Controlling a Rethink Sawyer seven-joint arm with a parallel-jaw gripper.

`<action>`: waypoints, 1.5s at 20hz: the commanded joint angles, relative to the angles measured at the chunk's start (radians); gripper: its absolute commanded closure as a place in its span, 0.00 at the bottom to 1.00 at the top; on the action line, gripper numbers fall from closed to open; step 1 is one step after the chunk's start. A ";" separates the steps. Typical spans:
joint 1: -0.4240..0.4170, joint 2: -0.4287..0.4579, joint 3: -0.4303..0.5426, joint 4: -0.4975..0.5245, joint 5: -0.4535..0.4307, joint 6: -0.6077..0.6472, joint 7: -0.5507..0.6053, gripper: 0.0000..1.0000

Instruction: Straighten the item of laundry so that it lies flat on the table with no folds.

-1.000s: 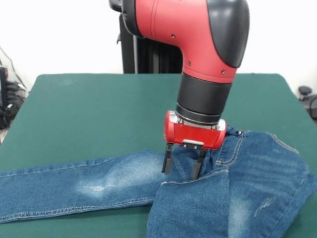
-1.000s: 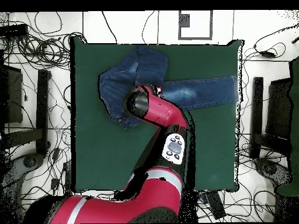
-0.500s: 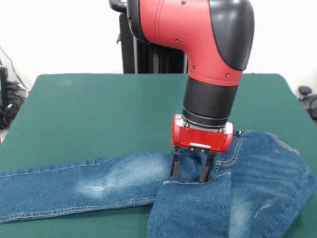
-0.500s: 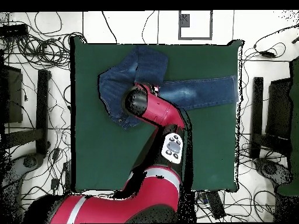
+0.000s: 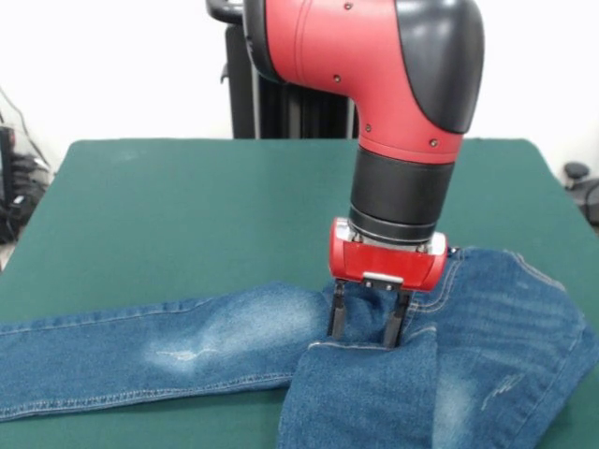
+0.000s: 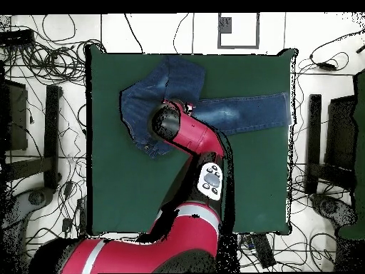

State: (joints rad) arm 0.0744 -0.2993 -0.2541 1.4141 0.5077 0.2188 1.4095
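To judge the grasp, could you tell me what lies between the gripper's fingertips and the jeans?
Nothing: in the front view the open gripper has its tips down on the jeans, at the edge of the folded-over leg.

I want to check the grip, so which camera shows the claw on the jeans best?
The front view: the claw shows with both fingers spread, tips at the folded edge of the jeans. In the overhead view the arm covers most of the claw.

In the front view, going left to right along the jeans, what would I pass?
Straight jeans leg with a faded patch → gripper, fingers spread, tips at the fold's edge → folded-over part of the jeans, all on the green table.
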 commanded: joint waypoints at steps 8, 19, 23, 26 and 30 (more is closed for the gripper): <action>0.009 0.033 0.132 0.083 0.051 -0.023 0.304 0.00; 0.009 0.029 0.138 0.091 0.056 -0.037 0.315 0.00; -0.001 0.029 0.155 0.095 0.060 -0.046 0.314 0.00; -0.004 0.025 0.160 0.104 0.068 -0.051 0.323 0.00; -0.019 0.017 0.185 0.125 0.085 -0.069 0.339 0.00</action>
State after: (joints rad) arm 0.0714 -0.3040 -0.2402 1.4241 0.5242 0.2118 1.4095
